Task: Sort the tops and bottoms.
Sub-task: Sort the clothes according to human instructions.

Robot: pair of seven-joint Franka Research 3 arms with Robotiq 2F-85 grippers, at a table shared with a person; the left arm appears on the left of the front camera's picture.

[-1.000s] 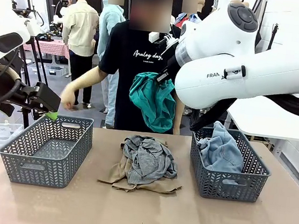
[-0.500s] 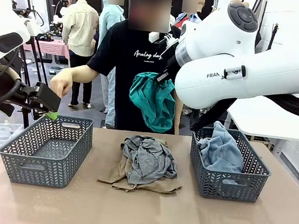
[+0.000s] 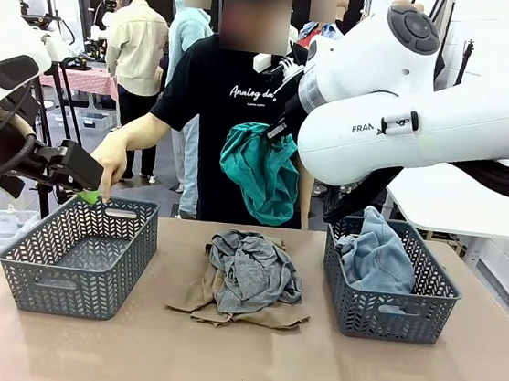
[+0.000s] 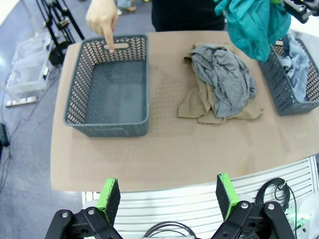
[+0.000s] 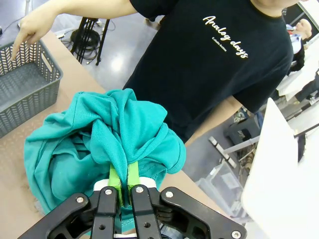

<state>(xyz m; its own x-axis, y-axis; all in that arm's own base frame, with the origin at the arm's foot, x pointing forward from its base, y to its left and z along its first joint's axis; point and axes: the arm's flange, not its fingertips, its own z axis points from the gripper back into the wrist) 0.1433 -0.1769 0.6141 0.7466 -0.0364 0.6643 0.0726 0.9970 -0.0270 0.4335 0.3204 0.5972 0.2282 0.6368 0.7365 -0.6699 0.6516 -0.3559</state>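
Nearest the robot's side: left gripper (image 4: 166,191), jaws wide apart, nothing between the green pads, hanging over the table (image 3: 217,361).
On the table, left: grey basket (image 3: 75,276), nothing in it.
On the table, middle: grey top (image 3: 250,273), crumpled, lying on the khaki top (image 3: 214,307), whose edges spread out beneath it; the pile stands between the two baskets, touching neither.
On the table, right: second grey basket (image 3: 387,316), holding the light blue denim bottoms (image 3: 378,255), heaped above the rim.
Above the table's far edge: right gripper (image 5: 123,179), jaws pressed together on a fold of the teal top (image 5: 99,139), which hangs bunched in the air, clear of the pile.
At the far side: a person in a black printed T-shirt, one hand (image 4: 102,17) reaching down, forefinger on the left basket's far rim.
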